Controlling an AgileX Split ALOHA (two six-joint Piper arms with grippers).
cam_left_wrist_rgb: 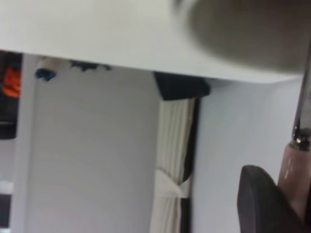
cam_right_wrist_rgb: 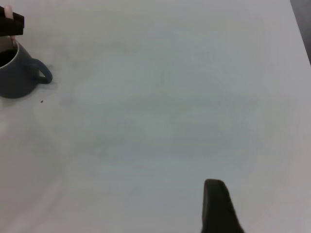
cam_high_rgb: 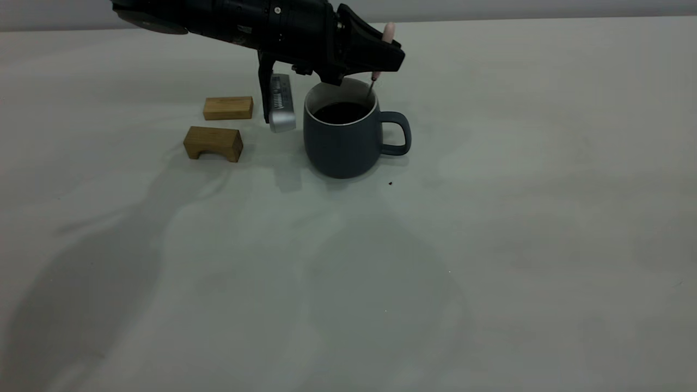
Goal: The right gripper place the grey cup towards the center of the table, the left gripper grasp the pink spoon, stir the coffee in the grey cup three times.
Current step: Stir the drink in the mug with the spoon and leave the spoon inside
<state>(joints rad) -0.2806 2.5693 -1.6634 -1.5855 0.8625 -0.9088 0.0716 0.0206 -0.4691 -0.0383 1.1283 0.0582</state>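
The grey cup (cam_high_rgb: 343, 144) stands upright on the table (cam_high_rgb: 490, 245), toward the back, about midway between left and right, its handle toward the right, with dark coffee (cam_high_rgb: 342, 112) inside. My left gripper (cam_high_rgb: 381, 57) hovers just over the cup's rim, shut on the pink spoon (cam_high_rgb: 387, 31). The pink handle sticks up above the fingers and the thin metal neck slants down into the cup; the bowl is hidden. In the left wrist view the pink spoon (cam_left_wrist_rgb: 294, 170) lies against a black finger (cam_left_wrist_rgb: 257, 204). My right gripper (cam_right_wrist_rgb: 216, 206) shows only as a black shape, far from the grey cup (cam_right_wrist_rgb: 14, 77).
Two wooden blocks, a flat one (cam_high_rgb: 228, 108) and an arch-shaped one (cam_high_rgb: 213, 143), lie left of the cup. The left arm's silver camera box (cam_high_rgb: 282, 106) hangs between them and the cup. A tiny dark speck (cam_high_rgb: 390, 183) sits by the cup's base.
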